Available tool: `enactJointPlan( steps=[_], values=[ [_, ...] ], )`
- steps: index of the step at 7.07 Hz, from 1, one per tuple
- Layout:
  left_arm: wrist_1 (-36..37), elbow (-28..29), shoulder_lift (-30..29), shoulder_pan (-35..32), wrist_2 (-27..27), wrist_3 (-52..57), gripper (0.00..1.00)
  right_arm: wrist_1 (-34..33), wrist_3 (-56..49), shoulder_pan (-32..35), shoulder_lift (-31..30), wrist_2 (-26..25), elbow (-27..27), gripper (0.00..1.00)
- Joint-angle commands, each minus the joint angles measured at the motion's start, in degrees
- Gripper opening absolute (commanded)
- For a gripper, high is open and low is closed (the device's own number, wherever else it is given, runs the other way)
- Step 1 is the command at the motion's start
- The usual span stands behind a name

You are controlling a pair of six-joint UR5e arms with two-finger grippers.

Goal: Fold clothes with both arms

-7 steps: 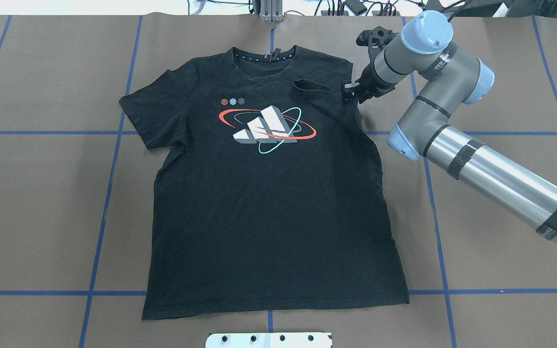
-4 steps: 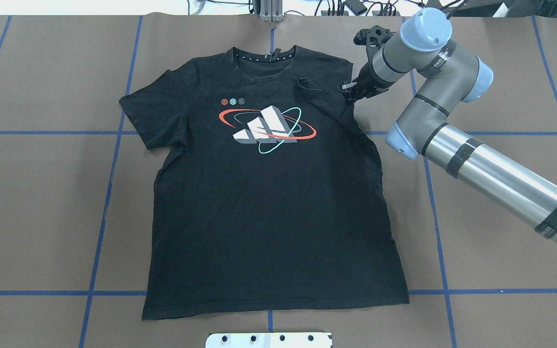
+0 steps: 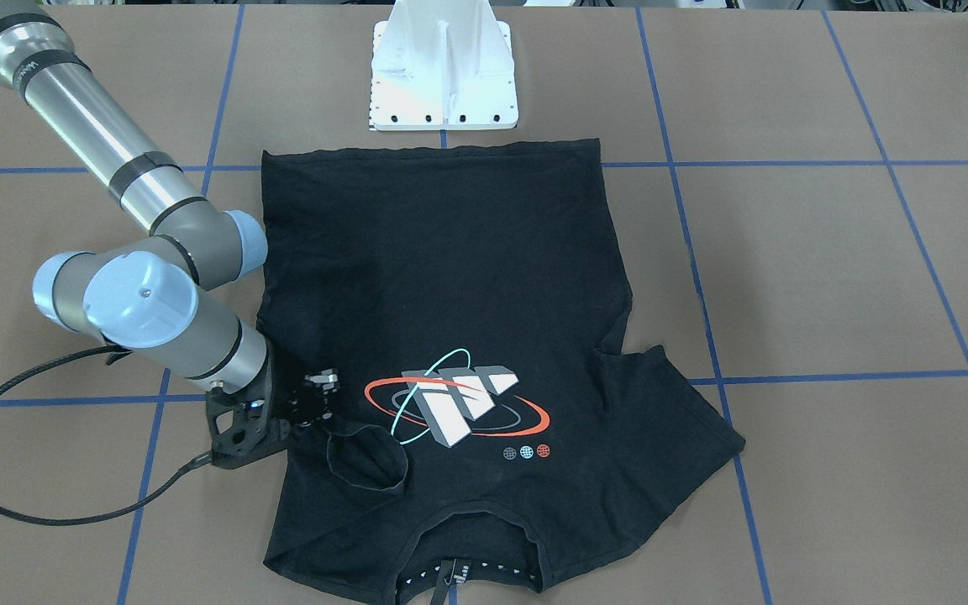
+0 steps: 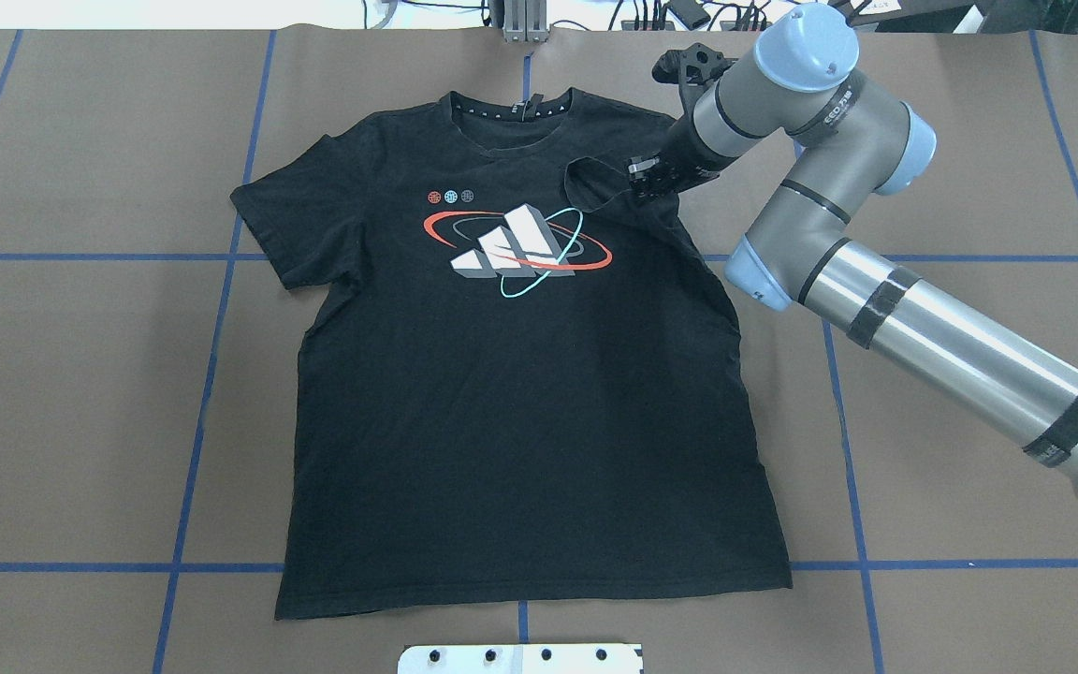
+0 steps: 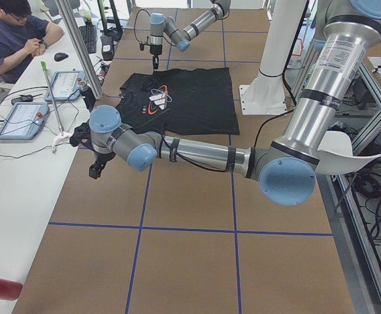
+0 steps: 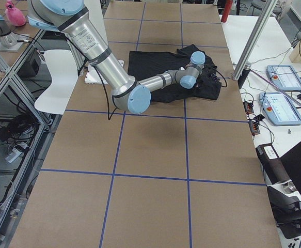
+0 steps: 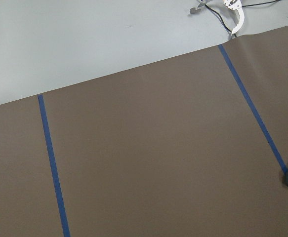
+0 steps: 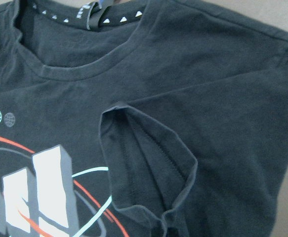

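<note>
The black T-shirt (image 4: pixel 520 393) lies flat and logo-up on the brown table, collar at the far side; it also fills the right wrist view (image 8: pixel 193 74). My right gripper (image 4: pixel 640 178) (image 3: pixel 316 402) is shut on the shirt's right sleeve (image 4: pixel 595 183), which is lifted and pulled inward over the chest beside the logo (image 4: pixel 516 241). The sleeve opening gapes as a loop (image 3: pixel 366 460) (image 8: pixel 148 168). My left gripper (image 5: pixel 97 169) hangs over bare table well off the shirt's left side, seen only in the exterior left view; whether it is open or shut I cannot tell.
The white pedestal base (image 3: pixel 442 76) stands at the shirt's hem side. Blue tape lines (image 4: pixel 211 374) cross the brown table cover. A person (image 5: pixel 10 39) sits at a side desk with control tablets (image 5: pixel 21 119) beyond the table's far edge.
My right gripper has moved left toward the logo, carrying the sleeve farther in over the shirt's chest. The rest of the shirt has stayed flat.
</note>
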Motion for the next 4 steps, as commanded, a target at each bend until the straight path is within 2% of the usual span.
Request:
enactJointPlan(
  steps=[1, 2, 3, 4],
  values=[
    [0.0, 0.1, 0.0, 0.0, 0.1, -0.1, 1.0, 0.1, 0.2, -3.3, -0.1, 0.0, 2.3, 0.0],
    [0.0, 0.1, 0.0, 0.0, 0.1, -0.1, 1.0, 0.0, 0.2, -4.0, -0.1, 0.1, 2.8, 0.38],
    [0.0, 0.2, 0.1, 0.0, 0.1, -0.1, 1.0, 0.1, 0.2, -4.6, -0.3, 0.0, 2.8, 0.99],
    [0.0, 0.2, 0.1, 0.0, 0.1, -0.1, 1.0, 0.2, 0.2, -4.6, -0.3, 0.0, 2.9, 1.0]
  ],
)
